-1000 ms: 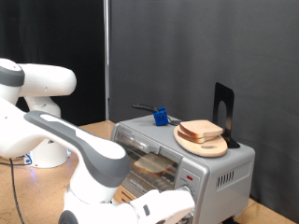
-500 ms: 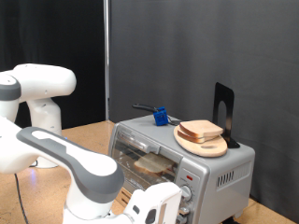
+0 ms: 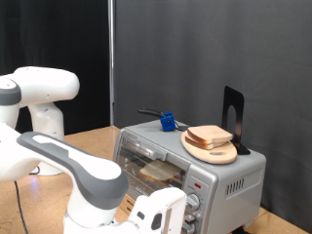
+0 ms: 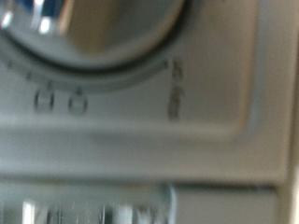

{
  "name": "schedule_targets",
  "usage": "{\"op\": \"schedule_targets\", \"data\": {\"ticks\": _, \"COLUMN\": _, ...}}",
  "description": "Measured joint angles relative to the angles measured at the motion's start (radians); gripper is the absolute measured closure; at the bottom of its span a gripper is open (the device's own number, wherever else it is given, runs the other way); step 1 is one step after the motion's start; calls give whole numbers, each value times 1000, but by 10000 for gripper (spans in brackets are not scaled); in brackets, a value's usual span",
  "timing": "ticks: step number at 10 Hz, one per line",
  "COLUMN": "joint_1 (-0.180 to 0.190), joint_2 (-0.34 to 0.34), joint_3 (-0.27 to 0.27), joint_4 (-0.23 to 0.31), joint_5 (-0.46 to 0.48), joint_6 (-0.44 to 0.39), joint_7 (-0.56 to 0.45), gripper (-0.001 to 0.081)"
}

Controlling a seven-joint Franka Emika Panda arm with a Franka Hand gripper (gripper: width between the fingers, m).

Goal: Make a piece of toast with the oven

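Claw [image 3: 187, 207] sits low at the exterior view's bottom edge, pressed up against the front of the oven [image 3: 191, 161] at its knob panel; whether its fingers are spread or pressed together cannot be told, since the white hand hides them and the wrist view shows none. The arm bends in a big elbow [image 3: 97, 185] well to the exterior view's left of the claw, with the forearm running across toward the oven and the hand pointing at the panel. In the wrist view part of a round knob [image 4: 98, 28] shows at the top left, very close up, blurred, with dial marks printed on the grey panel [image 4: 140, 112] around it. Just above and to the exterior view's left of the claw, a slice of toast [image 3: 161, 173] lies on the rack behind the glass door. Higher up, on the oven's top, more toast [image 3: 210, 136] rests on a wooden plate [image 3: 216, 153]. A blue object [image 3: 168, 122] and a black stand [image 3: 234, 117] also sit on top.
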Motion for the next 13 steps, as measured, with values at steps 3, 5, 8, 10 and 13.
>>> {"op": "schedule_targets", "data": {"ticks": 3, "joint_1": -39, "joint_2": 0, "joint_3": 1, "joint_4": -3, "joint_5": -36, "joint_6": -76, "joint_7": -3, "gripper": 617}}
{"op": "schedule_targets", "data": {"ticks": 5, "joint_1": -45, "joint_2": 0, "joint_3": 6, "joint_4": 1, "joint_5": -58, "joint_6": -109, "joint_7": -3, "gripper": 619}}
{"op": "schedule_targets", "data": {"ticks": 8, "joint_1": -27, "joint_2": -32, "joint_3": -27, "joint_4": -1, "joint_5": -46, "joint_6": -80, "joint_7": 174, "gripper": 620}}
{"op": "schedule_targets", "data": {"ticks": 10, "joint_1": -3, "joint_2": -61, "joint_3": -70, "joint_4": -4, "joint_5": -11, "joint_6": -17, "joint_7": 369, "gripper": 620}}
{"op": "schedule_targets", "data": {"ticks": 13, "joint_1": 15, "joint_2": -80, "joint_3": -100, "joint_4": -14, "joint_5": 21, "joint_6": 56, "joint_7": 581, "gripper": 528}}
